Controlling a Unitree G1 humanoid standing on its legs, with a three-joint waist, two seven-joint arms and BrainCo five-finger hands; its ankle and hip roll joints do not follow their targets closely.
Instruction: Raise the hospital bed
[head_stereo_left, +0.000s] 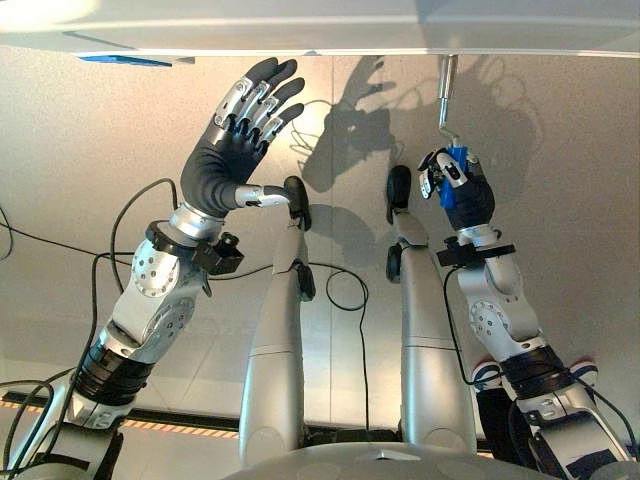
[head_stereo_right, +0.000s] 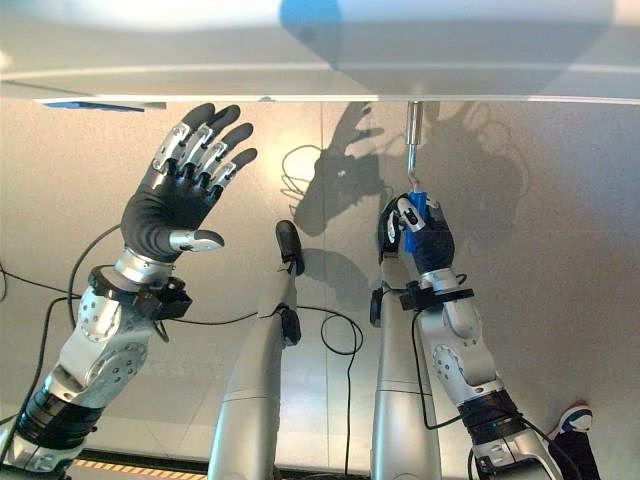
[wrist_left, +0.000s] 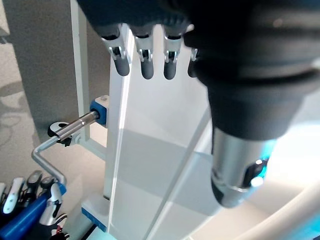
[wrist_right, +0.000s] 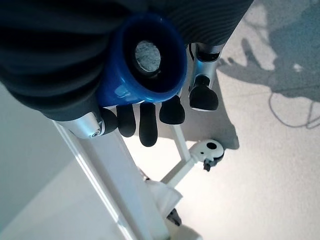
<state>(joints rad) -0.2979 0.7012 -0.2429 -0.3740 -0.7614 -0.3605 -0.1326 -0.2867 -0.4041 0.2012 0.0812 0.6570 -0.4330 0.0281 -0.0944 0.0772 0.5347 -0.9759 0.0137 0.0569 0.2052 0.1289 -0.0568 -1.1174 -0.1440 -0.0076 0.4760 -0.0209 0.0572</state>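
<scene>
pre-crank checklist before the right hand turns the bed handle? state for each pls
1. Right hand closed round the blue crank grip: ok, the fingers wrap it in the right wrist view.
2. Grip joined to the metal crank rod that runs under the bed edge: ok.
3. Rod seated in its blue socket on the bed frame: ok, as far as the left wrist view shows.
4. Left hand away from the crank: ok, it is raised, fingers spread, holding nothing.
5. Turning path free of the frame: cannot tell.
6. Bed's present height: cannot tell.
</scene>
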